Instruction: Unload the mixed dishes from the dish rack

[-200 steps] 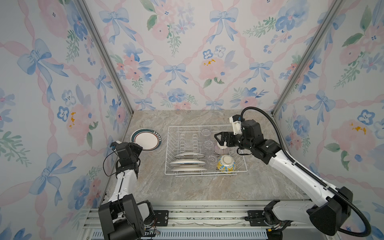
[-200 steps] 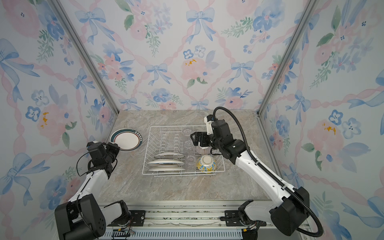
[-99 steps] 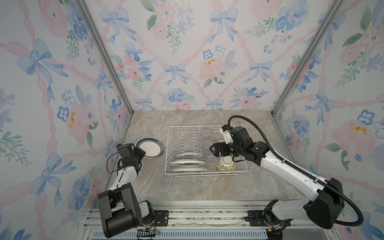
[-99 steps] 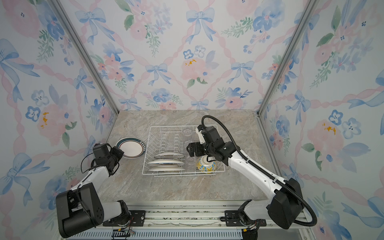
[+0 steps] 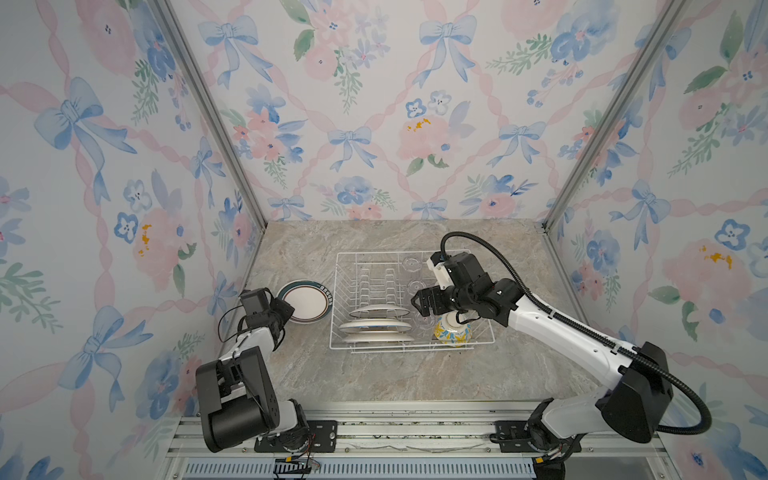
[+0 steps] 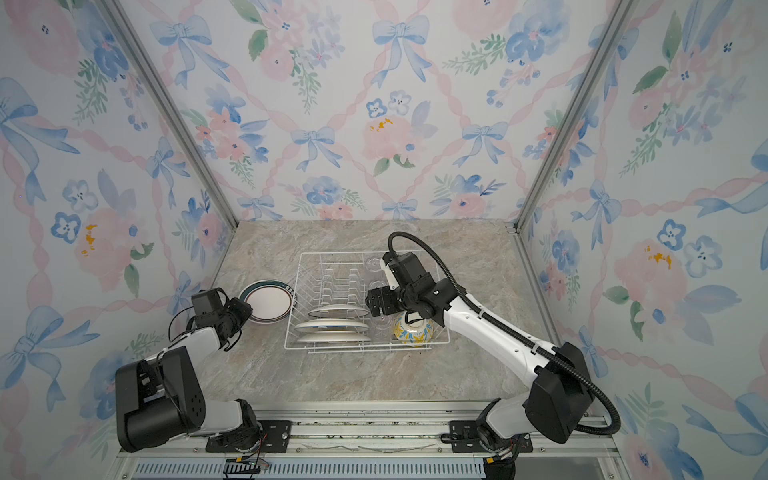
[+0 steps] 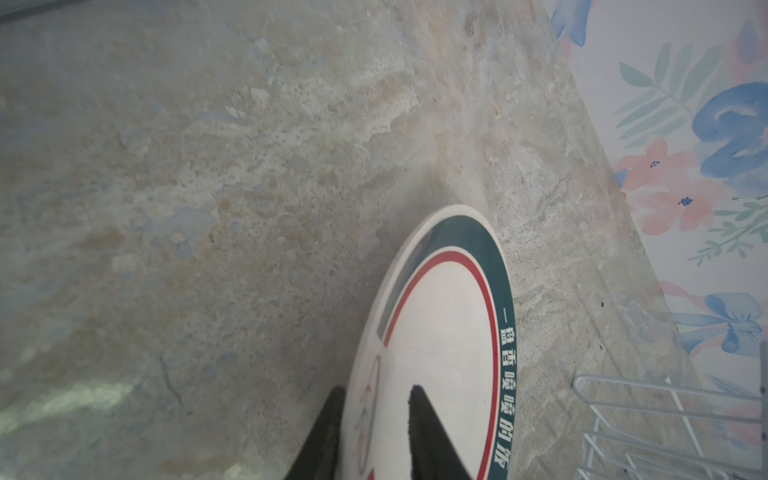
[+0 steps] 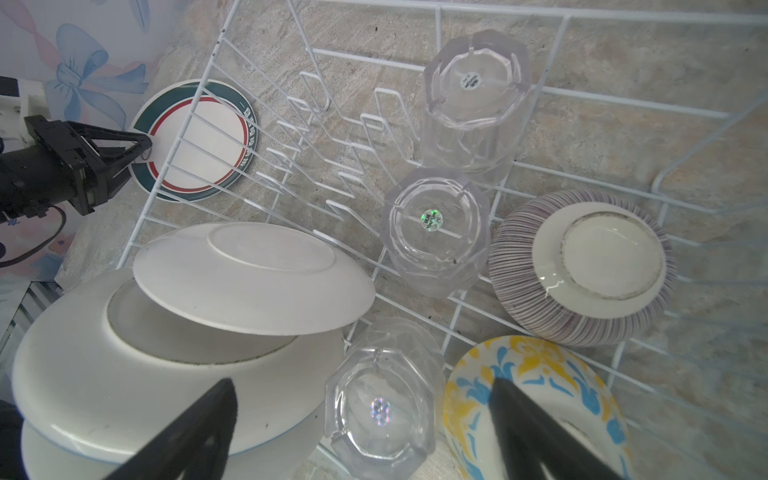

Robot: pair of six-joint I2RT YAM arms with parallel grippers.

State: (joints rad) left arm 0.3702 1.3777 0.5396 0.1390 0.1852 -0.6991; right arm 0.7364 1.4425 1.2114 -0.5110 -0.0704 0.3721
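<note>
The white wire dish rack stands mid-table. In it are white plates, three upturned clear glasses, a purple-striped bowl and a yellow-blue bowl. The green-and-red rimmed plate lies flat on the table left of the rack. My left gripper straddles its near rim, jaws slightly parted. My right gripper hangs open over the nearest glass, a finger on each side.
The patterned left wall stands close behind the left arm. The rack's left wall is just beside the plate. The marble tabletop stretches in front of the rack to the metal rail.
The left gripper brought the rimmed plate slightly right and toward the front, and its jaws have parted. The right gripper moved left and toward the front, over the nearest glass.
</note>
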